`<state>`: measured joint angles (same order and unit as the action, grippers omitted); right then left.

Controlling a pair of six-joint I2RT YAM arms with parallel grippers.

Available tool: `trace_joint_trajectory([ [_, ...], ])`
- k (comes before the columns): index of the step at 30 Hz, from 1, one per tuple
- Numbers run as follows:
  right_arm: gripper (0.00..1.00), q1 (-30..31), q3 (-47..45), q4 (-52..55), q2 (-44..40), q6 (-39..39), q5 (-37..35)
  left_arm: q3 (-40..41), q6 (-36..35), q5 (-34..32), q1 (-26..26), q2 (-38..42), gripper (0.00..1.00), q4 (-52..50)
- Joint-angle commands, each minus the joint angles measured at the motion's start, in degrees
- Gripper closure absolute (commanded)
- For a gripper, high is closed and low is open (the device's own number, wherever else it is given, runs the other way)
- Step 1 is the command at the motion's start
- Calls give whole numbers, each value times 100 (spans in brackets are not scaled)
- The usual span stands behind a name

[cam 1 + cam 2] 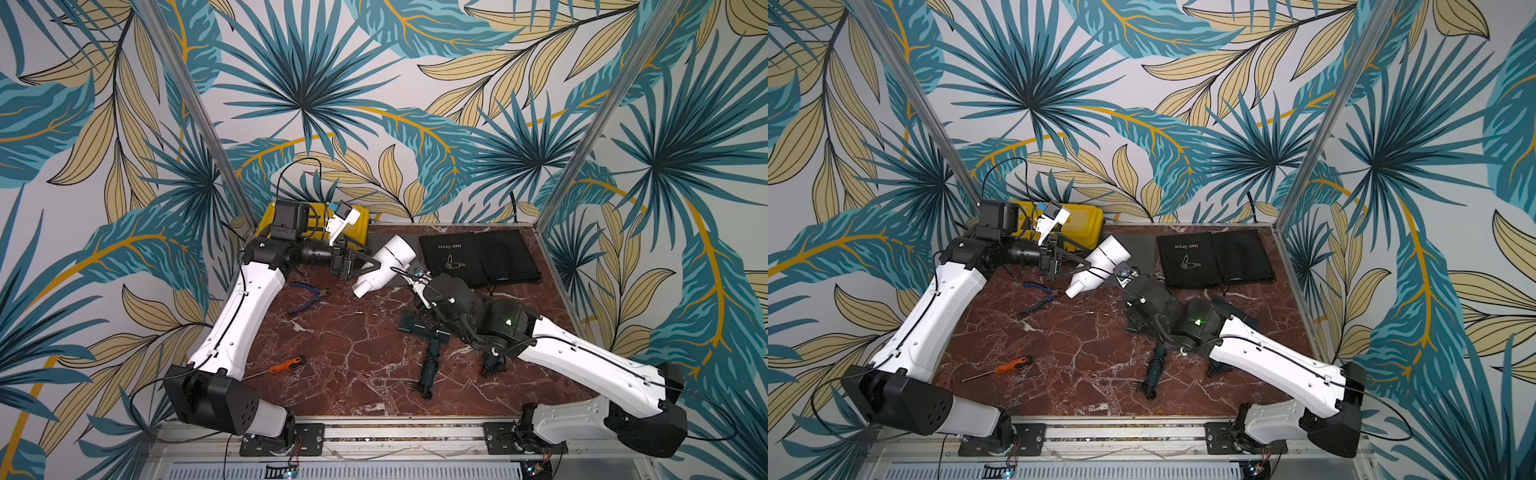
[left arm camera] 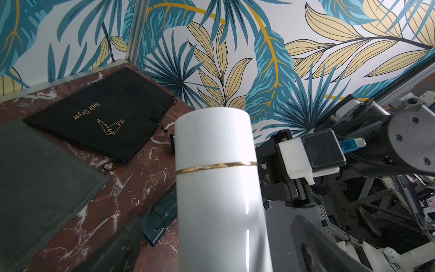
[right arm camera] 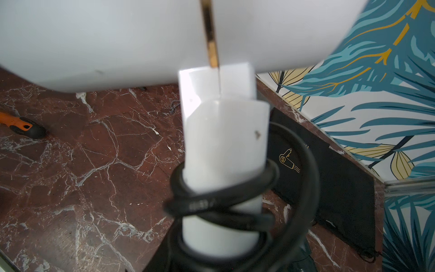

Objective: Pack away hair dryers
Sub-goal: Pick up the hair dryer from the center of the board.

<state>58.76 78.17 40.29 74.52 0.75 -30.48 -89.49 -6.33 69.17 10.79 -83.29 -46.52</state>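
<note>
The white hair dryer [image 1: 386, 266] hangs tilted above the back of the table, a gold ring round its barrel [image 2: 216, 146]. My right gripper [image 1: 415, 286] is shut on its handle [image 3: 223, 141], where the black cord is wound. My left gripper [image 1: 369, 268] is open. Its fingers straddle the barrel with a gap on each side. The dark teal hair dryer [image 1: 430, 361] lies on the table under my right arm, its nozzle [image 2: 160, 219] showing in the left wrist view. The black hair dryer [image 1: 492, 365] is mostly hidden beneath that arm.
Two black pouches lie at the back right; one [image 1: 451, 257] reads "Hair Dryer". A grey flat mat [image 2: 42, 176] lies beside them, below the white dryer. A yellow case [image 1: 357, 224] stands at the back left. Blue-handled pliers [image 1: 309, 297] and an orange-handled screwdriver [image 1: 286, 365] lie left.
</note>
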Motion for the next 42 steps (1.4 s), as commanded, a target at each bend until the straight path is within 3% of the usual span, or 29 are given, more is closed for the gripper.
trace_joint_trajectory([
  [1, 100, -2, 190, -282, -8, -242, -142, 96, -553, 131, 84, -23, 1, -564],
  [13, 100, 3, 353, -487, 198, -455, -10, 339, -1115, -621, 513, -89, 1, -995],
  [24, 100, 1, 331, -716, 193, -613, -89, 172, -1151, -534, 545, -302, 20, -1217],
  [28, 100, 30, 409, -626, 281, -700, -140, 73, -1177, -673, 543, -276, 5, -1233],
  [42, 100, 177, 401, -584, 321, -754, -290, -283, -1012, -759, 539, -368, 2, -1245],
])
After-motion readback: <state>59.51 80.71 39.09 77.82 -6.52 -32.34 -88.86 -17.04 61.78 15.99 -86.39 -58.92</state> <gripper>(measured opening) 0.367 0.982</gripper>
